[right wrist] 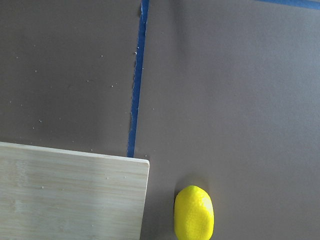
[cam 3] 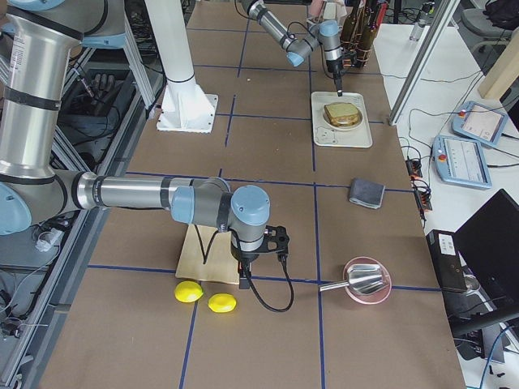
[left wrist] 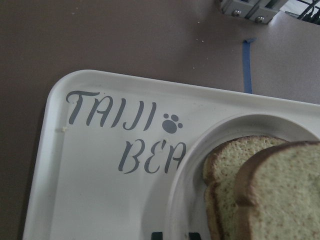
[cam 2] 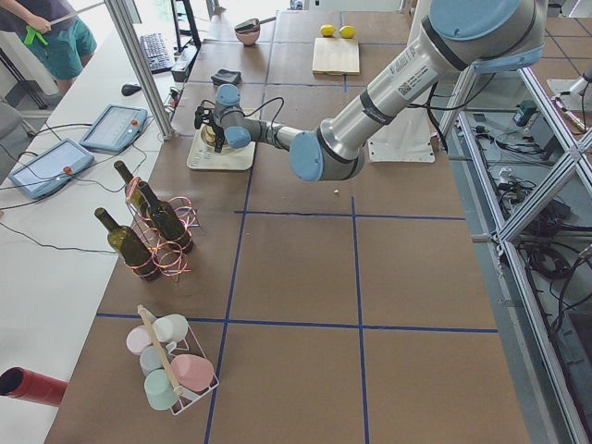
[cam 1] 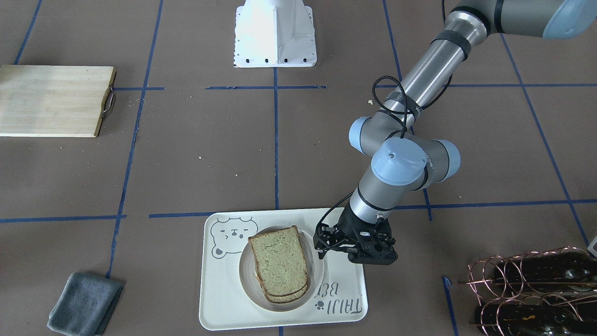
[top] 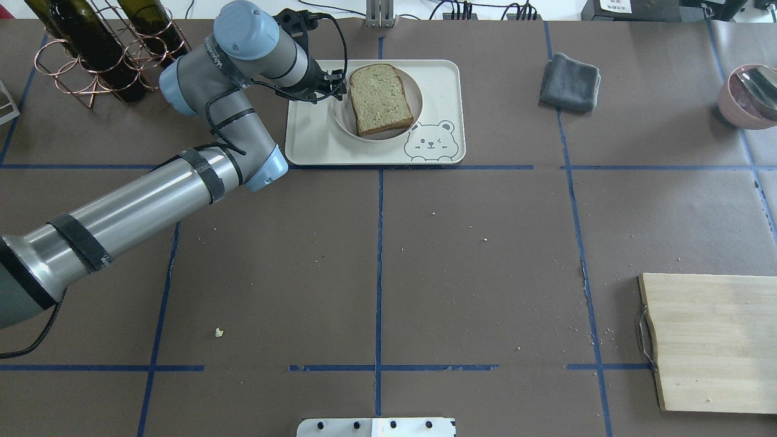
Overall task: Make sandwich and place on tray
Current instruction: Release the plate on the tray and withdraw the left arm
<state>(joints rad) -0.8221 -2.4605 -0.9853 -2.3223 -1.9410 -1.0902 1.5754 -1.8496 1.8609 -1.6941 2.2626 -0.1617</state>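
Observation:
The sandwich [cam 1: 280, 261] is two stacked slices of greenish-tan bread with dark crust. It lies on a round white plate [cam 1: 247, 280] on the off-white bear tray [cam 1: 224, 298]. It also shows in the overhead view [top: 379, 97] and the left wrist view [left wrist: 270, 190]. No egg shows. My left gripper [cam 1: 322, 249] hangs just above the tray beside the plate's rim, apart from the bread, with its fingertips opening and empty. My right gripper [cam 3: 272, 243] hovers by the cutting board's end. I cannot tell whether it is open or shut.
A wire rack of wine bottles [top: 91, 54] stands close to my left arm. A grey cloth [top: 570, 82] and a pink bowl with a spoon [top: 749, 97] lie to the tray's right. The wooden cutting board [top: 710, 340] and two lemons [cam 3: 207, 297] are on the right side.

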